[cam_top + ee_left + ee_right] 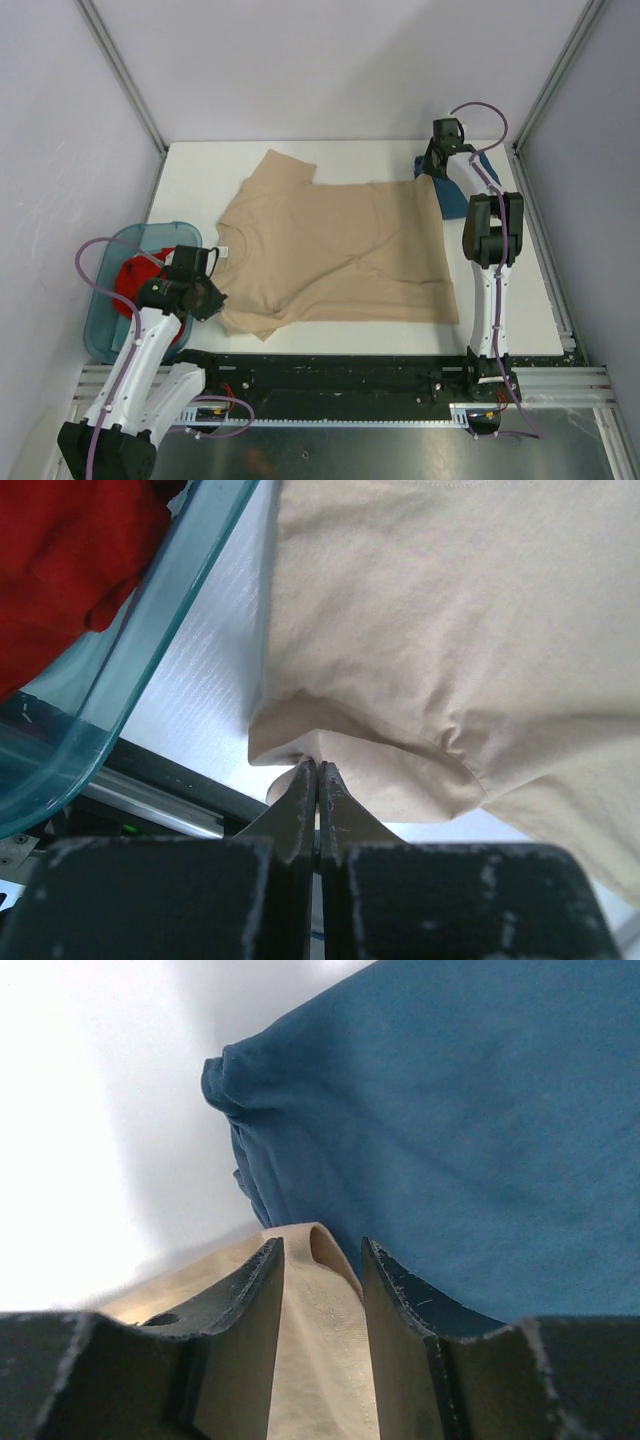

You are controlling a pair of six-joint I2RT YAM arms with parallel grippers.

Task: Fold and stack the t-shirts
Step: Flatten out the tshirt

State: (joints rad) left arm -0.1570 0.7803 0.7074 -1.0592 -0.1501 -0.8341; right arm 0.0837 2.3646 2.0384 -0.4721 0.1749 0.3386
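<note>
The tan t-shirt [340, 250] lies spread on the white table [525, 300], its neck label toward the left. My left gripper [205, 298] is shut on the shirt's near-left edge; in the left wrist view the closed fingertips [318, 765] pinch a fold of tan cloth [450, 630]. My right gripper [432, 165] is at the shirt's far-right corner, jaws open [320, 1245] with the tan hem [320, 1360] lying between them. The dark teal-blue t-shirt [492, 168] lies folded flat just beyond it [450, 1140]. The red t-shirt [128, 282] sits in the bin [60, 560].
A translucent teal bin [95, 320] stands at the table's left edge, right beside my left gripper [150, 650]. A black rail runs along the table's near edge [340, 370]. Grey walls enclose the table at the back and sides.
</note>
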